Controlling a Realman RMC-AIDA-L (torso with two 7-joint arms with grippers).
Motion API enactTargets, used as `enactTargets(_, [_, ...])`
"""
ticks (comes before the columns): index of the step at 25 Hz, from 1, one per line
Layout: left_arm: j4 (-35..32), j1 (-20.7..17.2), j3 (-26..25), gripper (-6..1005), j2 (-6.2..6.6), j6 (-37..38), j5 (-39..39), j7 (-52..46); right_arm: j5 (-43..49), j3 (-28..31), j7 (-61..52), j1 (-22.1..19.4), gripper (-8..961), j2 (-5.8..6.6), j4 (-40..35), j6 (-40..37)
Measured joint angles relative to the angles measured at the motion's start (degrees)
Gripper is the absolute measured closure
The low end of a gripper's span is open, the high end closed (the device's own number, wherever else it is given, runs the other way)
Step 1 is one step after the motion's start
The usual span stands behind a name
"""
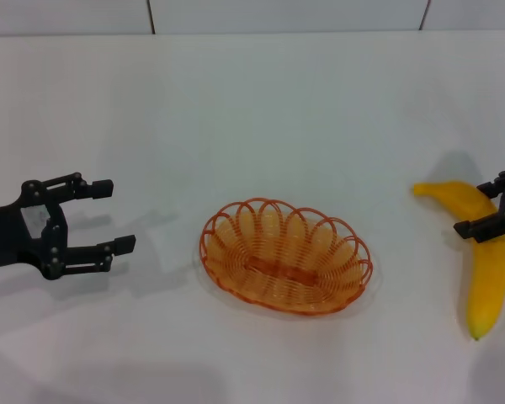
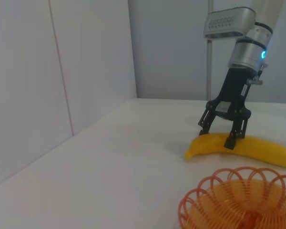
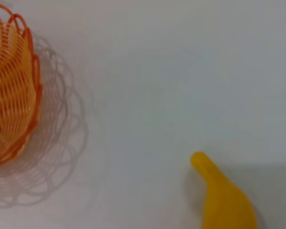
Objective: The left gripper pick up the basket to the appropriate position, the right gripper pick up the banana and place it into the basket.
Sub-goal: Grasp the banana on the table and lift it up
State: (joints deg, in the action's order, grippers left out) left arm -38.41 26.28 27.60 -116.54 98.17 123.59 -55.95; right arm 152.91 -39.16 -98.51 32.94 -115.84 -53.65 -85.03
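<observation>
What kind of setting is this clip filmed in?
Probably a lab test bench, not a home: a bare white table, plain grey partition walls, and only a basket and banana set out as props.

Left end effector [image 1: 114,216] hovers with fingers spread (right end effector [image 1: 492,206] likewise, lowered).

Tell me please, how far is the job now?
Nothing looks finished yet. The basket stands empty on the table; the left tool is open beside it, not touching. In hand: the right tool is open, straddling the banana, which lies on the table. Left: gripping, lifting the banana, placing it in the basket.
</observation>
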Motion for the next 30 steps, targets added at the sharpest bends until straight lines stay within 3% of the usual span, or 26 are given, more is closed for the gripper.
enactTargets(7, [0.0,0.0,0.0,158,-0.04,0.0,0.0,0.0,0.0,0.2,-0.6,0.2,206,0.00,0.1,-0.5])
enactTargets(18, [0.0,-0.1,0.0,158,-0.09,0.0,0.0,0.0,1.5,-0.1,-2.3,0.4,443,0.01,0.1,-0.3])
enactTargets(30, [0.0,-0.6,0.0,158,-0.09,0.0,-0.1,0.2,0.4,0.7,-2.9,0.2,466,-0.11,-3.1,-3.0])
